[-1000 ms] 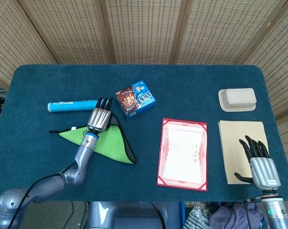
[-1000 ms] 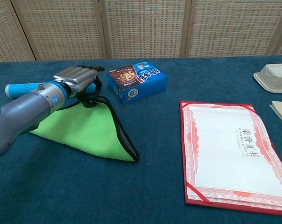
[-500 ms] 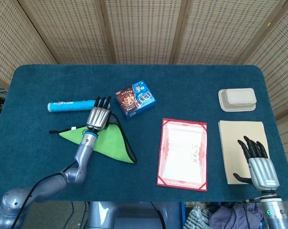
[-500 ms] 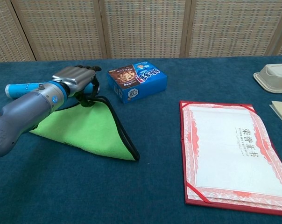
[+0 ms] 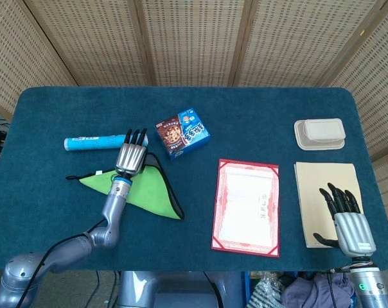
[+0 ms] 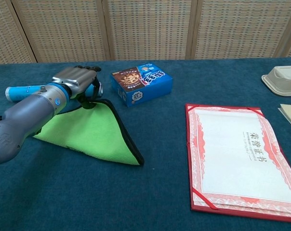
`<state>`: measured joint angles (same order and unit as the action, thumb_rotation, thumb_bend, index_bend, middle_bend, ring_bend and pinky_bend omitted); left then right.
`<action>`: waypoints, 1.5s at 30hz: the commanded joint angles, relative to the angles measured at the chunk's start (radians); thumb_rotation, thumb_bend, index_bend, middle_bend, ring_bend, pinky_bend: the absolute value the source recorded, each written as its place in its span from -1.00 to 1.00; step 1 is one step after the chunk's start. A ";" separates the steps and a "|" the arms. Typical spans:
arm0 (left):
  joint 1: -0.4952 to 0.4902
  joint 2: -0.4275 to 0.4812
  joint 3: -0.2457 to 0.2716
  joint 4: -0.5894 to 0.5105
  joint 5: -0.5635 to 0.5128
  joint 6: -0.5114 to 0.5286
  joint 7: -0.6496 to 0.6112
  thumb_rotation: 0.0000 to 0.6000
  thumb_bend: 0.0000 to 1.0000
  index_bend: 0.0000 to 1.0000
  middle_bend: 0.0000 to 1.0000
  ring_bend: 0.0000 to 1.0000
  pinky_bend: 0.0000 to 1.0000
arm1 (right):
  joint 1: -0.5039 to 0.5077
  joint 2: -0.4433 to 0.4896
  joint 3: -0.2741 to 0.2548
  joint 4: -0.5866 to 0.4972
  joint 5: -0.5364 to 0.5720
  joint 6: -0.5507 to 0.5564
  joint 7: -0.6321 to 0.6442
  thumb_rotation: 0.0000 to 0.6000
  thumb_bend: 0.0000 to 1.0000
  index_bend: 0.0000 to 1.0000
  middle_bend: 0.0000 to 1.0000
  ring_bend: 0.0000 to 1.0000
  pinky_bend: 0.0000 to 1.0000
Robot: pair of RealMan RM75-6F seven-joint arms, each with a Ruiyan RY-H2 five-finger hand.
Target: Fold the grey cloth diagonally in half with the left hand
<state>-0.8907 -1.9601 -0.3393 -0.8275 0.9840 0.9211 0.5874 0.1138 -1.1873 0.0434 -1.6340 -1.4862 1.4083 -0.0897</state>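
Observation:
The cloth (image 5: 147,190) lies folded into a triangle on the table, its bright green side up and its dark grey edge running along the right side (image 6: 95,132). My left hand (image 5: 130,158) hovers over the triangle's top corner with its fingers stretched out toward the far side, and I see no cloth gripped in it. In the chest view the left hand (image 6: 76,80) sits just above that corner. My right hand (image 5: 348,221) hovers at the front right with fingers spread, holding nothing.
A blue tube (image 5: 91,142) lies just beyond the left hand. A blue cookie box (image 5: 182,132) stands to its right. A red certificate folder (image 5: 246,206), a beige folder (image 5: 322,186) and a white lidded container (image 5: 320,133) fill the right half.
The left hand has drifted slightly toward the far left, still at the cloth's top corner. The cloth and the right hand stay where they were.

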 commanded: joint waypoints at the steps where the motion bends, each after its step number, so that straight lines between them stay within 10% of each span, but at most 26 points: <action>1: 0.000 0.004 -0.003 -0.009 -0.003 0.006 0.002 1.00 -0.22 -1.00 -1.00 -1.00 -1.00 | 0.000 0.000 -0.001 -0.001 -0.002 0.000 -0.002 1.00 -1.00 -1.00 -1.00 -1.00 -1.00; 21: 0.008 0.059 0.006 -0.119 -0.050 0.020 0.079 1.00 -0.63 -1.00 -1.00 -1.00 -1.00 | -0.001 -0.001 -0.002 -0.002 -0.013 0.011 -0.001 1.00 -1.00 -1.00 -1.00 -1.00 -1.00; 32: 0.117 0.271 0.041 -0.527 0.097 0.206 -0.009 1.00 -0.61 -1.00 -1.00 -1.00 -1.00 | -0.003 0.002 -0.003 -0.006 -0.023 0.020 -0.003 1.00 -1.00 -1.00 -1.00 -1.00 -1.00; 38: 0.257 0.486 0.157 -0.903 0.140 0.316 0.058 1.00 -0.62 -1.00 -1.00 -1.00 -1.00 | -0.007 0.003 -0.001 -0.005 -0.028 0.036 -0.047 1.00 -1.00 -1.00 -1.00 -1.00 -1.00; 45: 0.425 0.604 0.382 -1.034 0.271 0.450 0.108 1.00 -0.62 -1.00 -1.00 -1.00 -1.00 | -0.013 0.008 -0.005 -0.028 -0.031 0.045 -0.095 1.00 -1.00 -1.00 -1.00 -1.00 -1.00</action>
<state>-0.5586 -1.4125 -0.0637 -1.8077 1.1723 1.2899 0.6682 0.1025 -1.1800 0.0392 -1.6565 -1.5174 1.4516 -0.1753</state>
